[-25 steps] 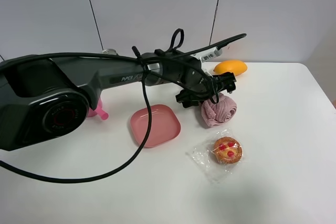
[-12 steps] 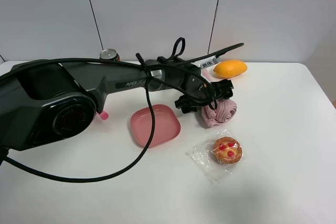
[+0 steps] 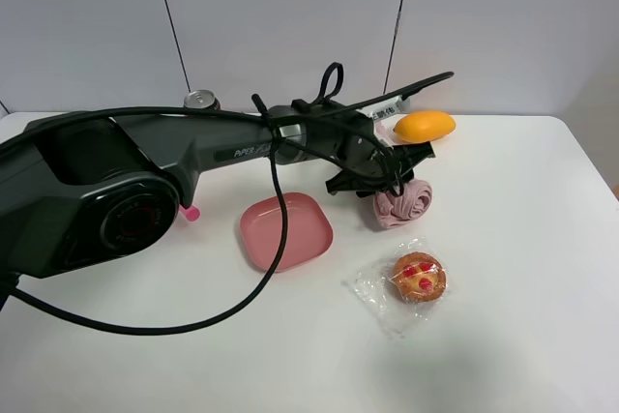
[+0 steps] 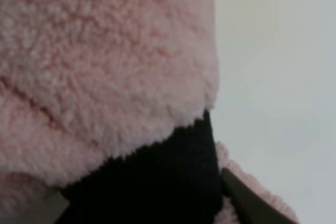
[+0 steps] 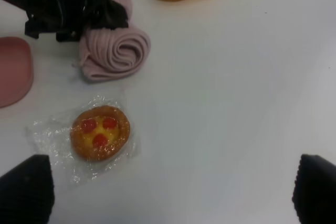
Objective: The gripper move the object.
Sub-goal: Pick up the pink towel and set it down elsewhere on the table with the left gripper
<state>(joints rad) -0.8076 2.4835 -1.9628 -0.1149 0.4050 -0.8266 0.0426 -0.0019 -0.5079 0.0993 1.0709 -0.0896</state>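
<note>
The dusty-pink rolled towel (image 3: 406,202) lies right of the table's middle, its spiral end facing front. My left gripper (image 3: 392,173), a black claw on a thick dark arm, sits on the towel's far half and looks shut on it. In the left wrist view the towel (image 4: 105,51) fills the left and upper part of the frame, with the claw's black finger (image 4: 152,182) close to the lens. The right wrist view shows the towel (image 5: 113,51) with the left claw (image 5: 97,3) over it. My right gripper (image 5: 168,192) is wide open and empty, over the table in front of the towel.
A pink square plate (image 3: 285,230) lies left of the towel. A wrapped tart (image 3: 418,277) lies in front of it and a yellow mango (image 3: 424,126) behind it. A can (image 3: 201,101) stands at the back left. A pink cup (image 3: 187,210) is mostly hidden by the arm.
The left arm has drawn slightly toward the back, and the towel has shifted a little back with the claw. The other objects have not moved.
</note>
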